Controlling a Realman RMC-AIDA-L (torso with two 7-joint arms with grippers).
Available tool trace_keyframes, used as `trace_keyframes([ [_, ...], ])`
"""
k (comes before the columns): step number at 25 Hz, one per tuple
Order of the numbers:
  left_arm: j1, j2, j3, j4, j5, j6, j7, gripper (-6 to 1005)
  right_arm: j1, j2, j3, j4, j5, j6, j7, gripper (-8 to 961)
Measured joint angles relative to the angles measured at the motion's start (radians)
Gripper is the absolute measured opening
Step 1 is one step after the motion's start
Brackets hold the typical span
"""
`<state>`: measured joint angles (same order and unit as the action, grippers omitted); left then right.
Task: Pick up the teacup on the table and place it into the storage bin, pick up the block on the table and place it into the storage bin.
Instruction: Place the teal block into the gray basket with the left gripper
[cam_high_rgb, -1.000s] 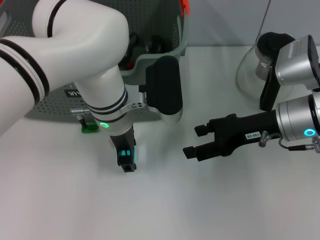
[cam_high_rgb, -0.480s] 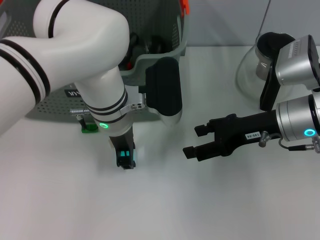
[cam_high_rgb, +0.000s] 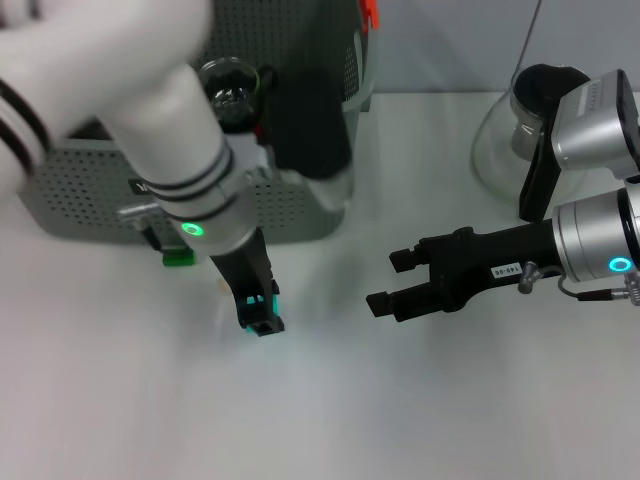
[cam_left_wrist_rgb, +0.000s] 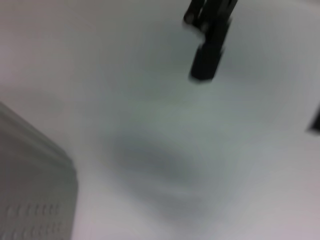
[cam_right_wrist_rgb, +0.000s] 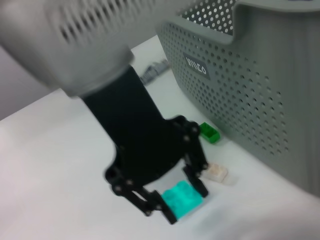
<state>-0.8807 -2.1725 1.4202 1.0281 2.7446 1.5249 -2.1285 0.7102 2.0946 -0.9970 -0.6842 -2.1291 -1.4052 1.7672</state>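
Observation:
My left gripper (cam_high_rgb: 264, 322) points down at the table in front of the storage bin (cam_high_rgb: 90, 190), shut on a teal block (cam_right_wrist_rgb: 181, 198). The block sits at or just above the tabletop; I cannot tell which. The bin is a grey-green perforated basket at the back left with an orange clip (cam_high_rgb: 370, 12) on its rim. A clear glass teacup (cam_high_rgb: 228, 86) shows inside the bin near its front wall. My right gripper (cam_high_rgb: 388, 282) hovers open to the right of the block, with nothing between its fingers.
A small green block (cam_high_rgb: 178, 257) lies against the bin's front wall, and a little white piece (cam_right_wrist_rgb: 216, 172) rests between it and the teal block. A glass teapot (cam_high_rgb: 505, 135) with a black lid stands at the back right, behind my right arm.
My left arm has swung up and to the left, uncovering the teacup in the bin. Its gripper tilted and shifted slightly right with the teal block. The right arm has not moved.

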Motion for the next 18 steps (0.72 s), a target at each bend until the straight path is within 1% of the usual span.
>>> trace_keyframes([
  [2,0.014,0.001,-0.102,0.048,-0.047,0.088,0.006,406,0.0,-0.001,0.001,0.0,0.0,-0.003,0.0,877],
  [3,0.019,0.004,-0.17,0.07,-0.079,0.138,0.015,407,0.0,-0.001,0.002,0.0,0.0,-0.004,0.0,877],
  [5,0.019,0.016,-0.337,0.095,-0.16,0.247,0.042,407,0.0,-0.001,0.006,0.0,0.0,-0.007,0.0,877],
  [6,0.014,0.028,-0.431,0.099,-0.207,0.305,0.056,408,0.0,-0.001,0.008,0.0,0.0,-0.009,0.0,877],
  [7,0.008,0.048,-0.528,0.098,-0.262,0.367,0.066,408,0.0,-0.001,0.009,0.0,0.0,-0.011,0.0,877],
  [8,0.004,0.064,-0.591,0.098,-0.295,0.401,0.071,408,0.0,-0.002,0.01,0.0,0.0,-0.012,0.0,877],
  [9,0.002,0.087,-0.654,0.095,-0.343,0.436,0.07,408,0.0,-0.002,0.011,0.0,0.0,-0.013,0.0,877],
  [10,0.001,0.117,-0.708,0.091,-0.388,0.464,0.066,409,0.0,-0.002,0.011,0.0,0.0,-0.013,0.0,877],
  [11,0.001,0.143,-0.749,0.088,-0.427,0.481,0.059,409,0.0,-0.002,0.012,0.0,0.0,-0.014,0.0,877],
  [13,0.001,0.204,-0.818,0.073,-0.495,0.5,0.044,409,0.0,-0.002,0.012,0.0,0.0,-0.017,0.0,877],
  [14,0.0,0.236,-0.847,0.067,-0.515,0.491,0.038,410,0.0,-0.003,0.012,0.0,0.0,-0.019,0.0,877],
  [16,-0.003,0.292,-0.89,0.058,-0.519,0.438,0.035,410,0.0,-0.004,0.012,0.0,0.0,-0.023,0.0,877],
  [18,-0.008,0.325,-0.908,0.057,-0.474,0.324,0.035,411,0.0,-0.004,0.012,0.0,0.0,-0.025,0.0,877],
])
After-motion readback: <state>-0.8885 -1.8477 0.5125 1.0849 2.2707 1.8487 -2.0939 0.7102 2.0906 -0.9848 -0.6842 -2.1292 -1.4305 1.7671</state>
